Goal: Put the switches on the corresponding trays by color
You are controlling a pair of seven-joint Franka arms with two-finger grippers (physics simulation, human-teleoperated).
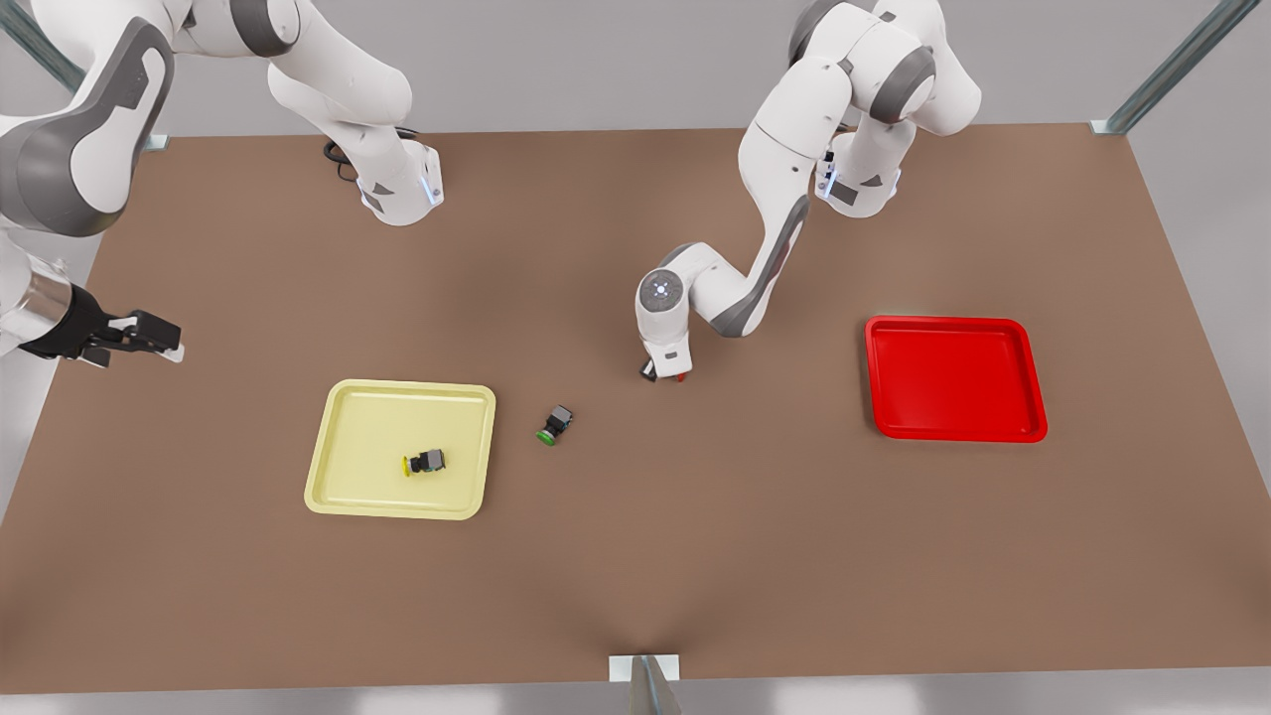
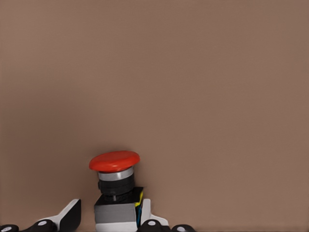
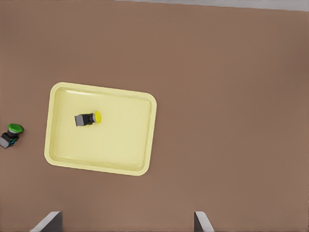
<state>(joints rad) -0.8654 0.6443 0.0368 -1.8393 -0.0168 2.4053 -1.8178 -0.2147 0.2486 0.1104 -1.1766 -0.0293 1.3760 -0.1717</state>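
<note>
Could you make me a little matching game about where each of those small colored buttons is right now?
Things:
1. yellow-capped switch
2. red-capped switch
3. green-capped switch
4. red tray

Places:
A. bare table between the trays
B. holds no switch
C. lying in the yellow tray
D. between the left gripper fingers

Pairs: 1-C, 2-D, 3-A, 4-B

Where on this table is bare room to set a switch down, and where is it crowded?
The red tray is bare throughout. Open table lies between it and the green switch. The yellow tray has room around its yellow switch. Crowded: where the left gripper grips the red switch.
</note>
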